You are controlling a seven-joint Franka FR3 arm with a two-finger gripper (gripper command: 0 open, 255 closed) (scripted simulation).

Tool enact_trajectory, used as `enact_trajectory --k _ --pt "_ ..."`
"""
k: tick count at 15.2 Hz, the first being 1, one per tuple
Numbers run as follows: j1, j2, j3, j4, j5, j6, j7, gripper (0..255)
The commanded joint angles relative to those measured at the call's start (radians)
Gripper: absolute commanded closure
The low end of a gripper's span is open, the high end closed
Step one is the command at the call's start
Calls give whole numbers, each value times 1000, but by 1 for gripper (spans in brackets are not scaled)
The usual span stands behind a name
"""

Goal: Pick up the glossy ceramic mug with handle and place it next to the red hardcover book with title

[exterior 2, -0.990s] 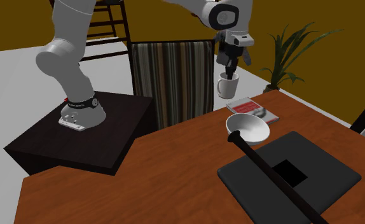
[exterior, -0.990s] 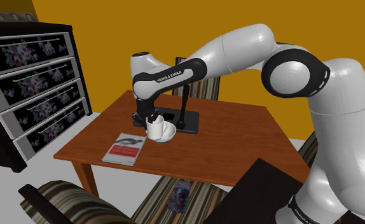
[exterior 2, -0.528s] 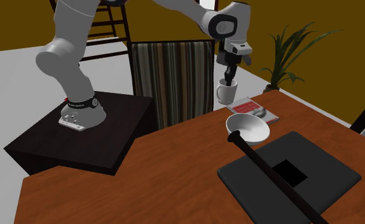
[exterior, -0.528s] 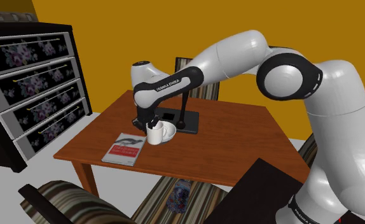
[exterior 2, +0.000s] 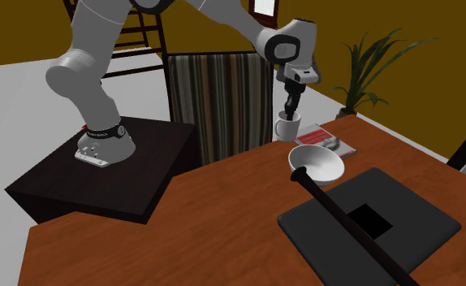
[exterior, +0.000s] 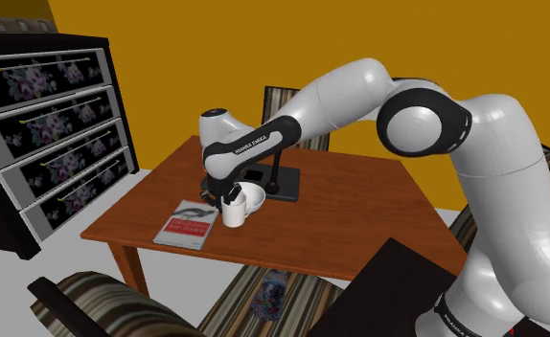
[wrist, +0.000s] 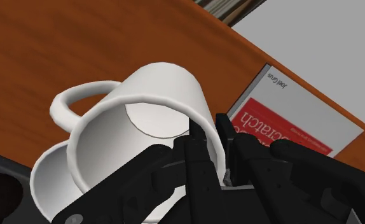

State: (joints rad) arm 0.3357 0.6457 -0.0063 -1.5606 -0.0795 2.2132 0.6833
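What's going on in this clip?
A white Franka arm has its black gripper shut on the rim of a white mug, one finger inside the cup and one outside. The mug sits low over the wooden table, between a red-and-white book and a white bowl. Whether its base touches the table cannot be told. It has not yet been let go.

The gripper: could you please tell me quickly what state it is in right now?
Gripper: shut on the white mug, its fingers clasping the mug's wall, one inside and one outside.
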Motion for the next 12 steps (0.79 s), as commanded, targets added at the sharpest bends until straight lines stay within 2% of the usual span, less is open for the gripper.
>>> enact_trajectory --k 1,12 --pt "1 16 0 -1 -1 18 2 255" --pt "1 111 -3 -2 -5 113 10 255"
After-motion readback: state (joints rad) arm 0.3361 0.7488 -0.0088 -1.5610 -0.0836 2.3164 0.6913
